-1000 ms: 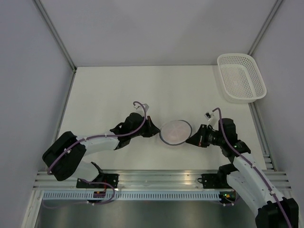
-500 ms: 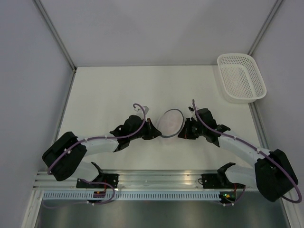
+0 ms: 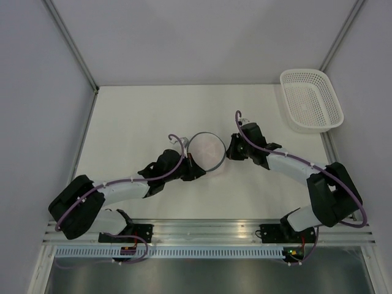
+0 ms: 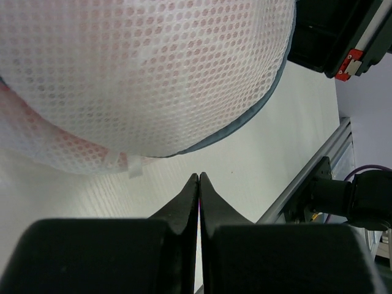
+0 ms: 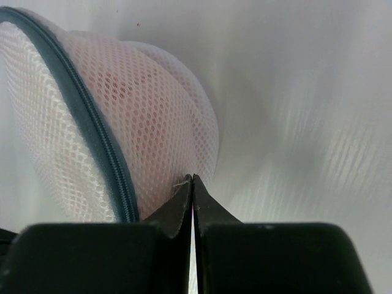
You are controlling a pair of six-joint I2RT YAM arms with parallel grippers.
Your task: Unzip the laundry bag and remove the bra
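The laundry bag [image 3: 207,151], a round white mesh drum with a grey zipper rim, lies tilted mid-table between my two grippers. The salmon-pink bra [image 5: 138,92] shows through the mesh inside it, and also in the left wrist view [image 4: 184,55]. My left gripper [image 3: 197,172] is shut and empty, its tips [image 4: 199,176] just below the bag [image 4: 141,79], apart from it. My right gripper [image 3: 228,152] is shut, its tips [image 5: 192,178] touching the bag's mesh wall [image 5: 165,128] beside the grey zipper [image 5: 92,122].
A white perforated plastic basket [image 3: 310,100] stands at the far right corner. Grey walls close in the table on three sides. An aluminium rail [image 3: 202,229] runs along the near edge. The right arm's black body [image 4: 334,33] is close to the right of the bag.
The bag went from lying flat to lying tilted and shifted left and away. My right gripper swept left and forward against it. My left gripper moved little.
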